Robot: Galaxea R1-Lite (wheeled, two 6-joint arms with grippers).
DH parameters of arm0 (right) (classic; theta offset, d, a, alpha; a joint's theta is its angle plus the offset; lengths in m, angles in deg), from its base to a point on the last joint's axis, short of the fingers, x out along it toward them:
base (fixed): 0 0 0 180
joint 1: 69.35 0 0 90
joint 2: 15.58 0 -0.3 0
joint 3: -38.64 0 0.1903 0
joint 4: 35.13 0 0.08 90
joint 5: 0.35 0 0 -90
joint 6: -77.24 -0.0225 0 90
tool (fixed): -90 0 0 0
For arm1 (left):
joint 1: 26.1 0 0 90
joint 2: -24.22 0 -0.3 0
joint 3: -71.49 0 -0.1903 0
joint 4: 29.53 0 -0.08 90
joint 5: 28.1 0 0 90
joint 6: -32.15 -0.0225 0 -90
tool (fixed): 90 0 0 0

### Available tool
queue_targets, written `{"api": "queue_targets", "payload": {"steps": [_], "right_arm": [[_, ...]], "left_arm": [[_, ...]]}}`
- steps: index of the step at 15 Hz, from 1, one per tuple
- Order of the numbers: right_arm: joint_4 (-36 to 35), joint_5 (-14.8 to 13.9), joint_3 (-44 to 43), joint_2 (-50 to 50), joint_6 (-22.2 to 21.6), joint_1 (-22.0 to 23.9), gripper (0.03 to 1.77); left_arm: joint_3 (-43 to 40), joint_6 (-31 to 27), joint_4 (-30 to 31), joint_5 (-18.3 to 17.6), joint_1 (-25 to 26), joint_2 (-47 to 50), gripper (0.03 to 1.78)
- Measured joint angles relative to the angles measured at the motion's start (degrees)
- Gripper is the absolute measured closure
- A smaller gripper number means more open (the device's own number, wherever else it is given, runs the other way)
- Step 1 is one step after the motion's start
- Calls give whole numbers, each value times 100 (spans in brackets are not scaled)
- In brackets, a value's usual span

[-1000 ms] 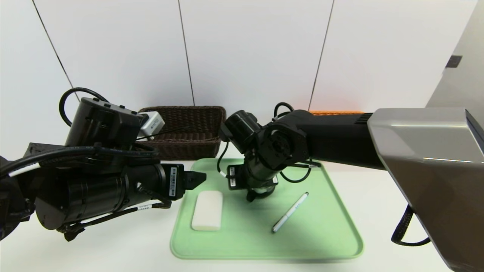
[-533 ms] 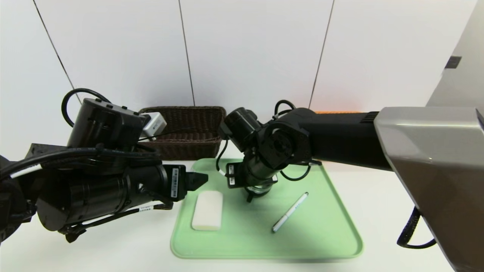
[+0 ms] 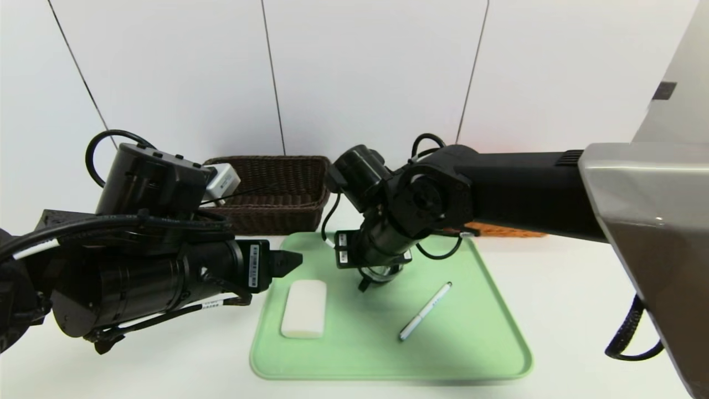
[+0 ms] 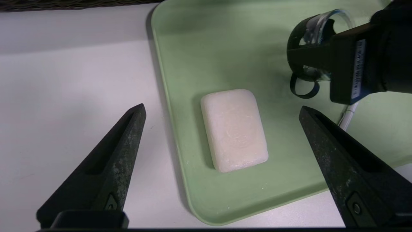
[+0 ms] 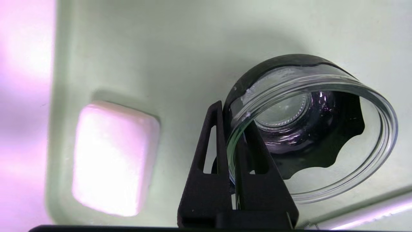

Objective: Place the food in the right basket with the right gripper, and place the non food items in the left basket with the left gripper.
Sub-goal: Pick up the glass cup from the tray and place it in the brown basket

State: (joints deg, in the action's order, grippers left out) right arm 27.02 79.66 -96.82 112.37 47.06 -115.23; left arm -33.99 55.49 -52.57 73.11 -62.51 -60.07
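Black fingers of the right gripper (image 5: 233, 141) are pinching the rim of the glass cup (image 5: 312, 129), holding it tilted over the green tray (image 3: 471, 343). Beside it the white block (image 3: 303, 308) and pen (image 3: 425, 311) are lying on the tray. Nearby, the left gripper (image 4: 222, 112) is hovering with jaws spread, empty.

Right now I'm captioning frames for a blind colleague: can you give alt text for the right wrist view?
The right end effector is shut on the rim of a clear glass cup, which is tilted with its mouth toward the camera above a green tray. A white block lies flat on the tray beside it.
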Motion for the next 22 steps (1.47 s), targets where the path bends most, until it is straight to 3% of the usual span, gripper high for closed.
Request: {"api": "queue_targets", "payload": {"steps": [6, 9, 16, 18, 22], "right_arm": [[-477, -146, -6, -614, 419, 63, 169], [-1386, -185, -6, -800, 861, 74, 169], [-4244, -59, -6, -527, 1382, -34, 169], [-4531, -56, -6, -373, 1624, -72, 169], [-5649, 319, -15, 18, 1815, -127, 169]], "left_arm": [[4, -4, -11, 20, 0, 20, 12], [6, 41, -30, 20, 2, 72, 12], [26, 96, -60, 28, 2, 240, 12], [22, 83, -60, 102, 0, 271, 12], [61, 68, -54, 179, 18, 291, 12]]}}
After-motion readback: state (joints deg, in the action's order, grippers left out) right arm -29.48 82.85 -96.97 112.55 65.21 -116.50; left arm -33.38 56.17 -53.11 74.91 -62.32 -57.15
